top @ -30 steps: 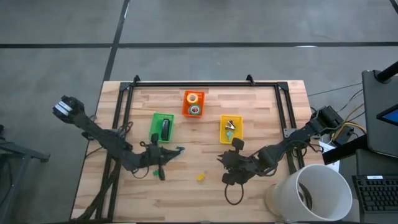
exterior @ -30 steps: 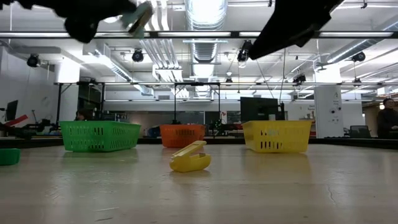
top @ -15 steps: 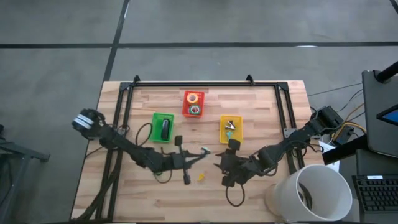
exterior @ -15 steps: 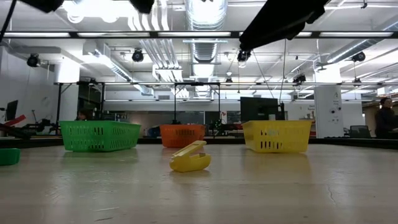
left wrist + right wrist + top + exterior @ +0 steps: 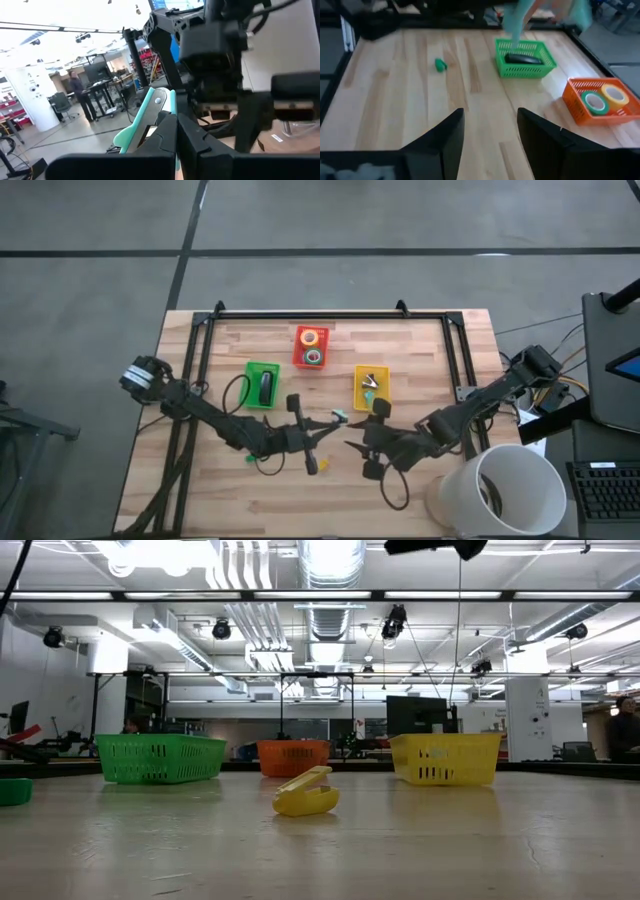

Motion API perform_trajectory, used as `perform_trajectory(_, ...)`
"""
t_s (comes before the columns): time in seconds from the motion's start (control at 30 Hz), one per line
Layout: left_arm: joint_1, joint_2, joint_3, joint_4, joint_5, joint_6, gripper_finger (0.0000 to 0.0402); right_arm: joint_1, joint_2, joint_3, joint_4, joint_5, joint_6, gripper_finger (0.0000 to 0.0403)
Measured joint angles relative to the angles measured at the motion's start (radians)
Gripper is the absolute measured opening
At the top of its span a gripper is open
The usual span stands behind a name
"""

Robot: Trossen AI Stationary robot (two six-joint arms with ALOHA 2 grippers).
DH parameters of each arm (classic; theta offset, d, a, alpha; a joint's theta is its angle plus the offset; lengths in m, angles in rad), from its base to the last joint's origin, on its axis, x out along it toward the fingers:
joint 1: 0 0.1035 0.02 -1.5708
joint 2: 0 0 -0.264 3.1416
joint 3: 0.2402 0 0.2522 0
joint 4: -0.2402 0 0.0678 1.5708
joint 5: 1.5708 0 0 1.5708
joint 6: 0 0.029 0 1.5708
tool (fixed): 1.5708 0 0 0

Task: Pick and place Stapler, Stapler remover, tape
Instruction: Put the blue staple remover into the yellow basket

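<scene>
My left gripper [image 5: 333, 421] reaches from the table's left to just left of the yellow basket [image 5: 371, 388]. It is shut on a teal stapler remover [image 5: 341, 416], above the table. My right gripper [image 5: 359, 454] hovers open beside it, toward the near edge, its fingers [image 5: 451, 136] spread with nothing between them. The black stapler [image 5: 265, 387] lies in the green basket [image 5: 540, 67]. Two tape rolls, yellow [image 5: 311, 337] and green [image 5: 313, 357], lie in the orange basket [image 5: 575, 107]. A yellow stapler remover [image 5: 305, 795] rests on the tabletop. My left gripper pinches the teal stapler remover between its two fingers [image 5: 167, 137], at the end nearer the wrist [image 5: 150, 131]. The fingers reach out from the table's left. The remover's riveted end [image 5: 158, 100] sticks out past the fingertips. It is lifted clear of the table.
A small green piece [image 5: 248, 458] lies on the wood near the left arm. The yellow basket holds small claw pieces. A black frame [image 5: 320, 314] runs along the far edge and both sides. A white bucket [image 5: 505, 490] stands at the near right corner.
My left gripper has travelled toward the table's right edge with the teal stapler remover held clear of the table, from near the green basket to beside the yellow basket.
</scene>
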Motion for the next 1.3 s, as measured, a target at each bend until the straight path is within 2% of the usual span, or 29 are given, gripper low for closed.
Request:
perform_trajectory(0.47, 0.0, 0.0, 0.0, -0.006, 0.032, -0.018, 0.0005, -0.008, -0.016, -0.001, 0.151, 0.037, -0.108, 0.0145)
perform_trajectory(0.73, 0.0, 0.0, 0.0, -0.009, 0.032, -0.023, 0.0004, -0.021, -0.016, -0.003, 0.17, 0.037, -0.136, 0.0121)
perform_trajectory(1.3, 0.0, 0.0, 0.0, -0.018, 0.031, -0.021, 0.0003, -0.027, -0.014, -0.003, 0.215, 0.033, -0.14, 0.0037)
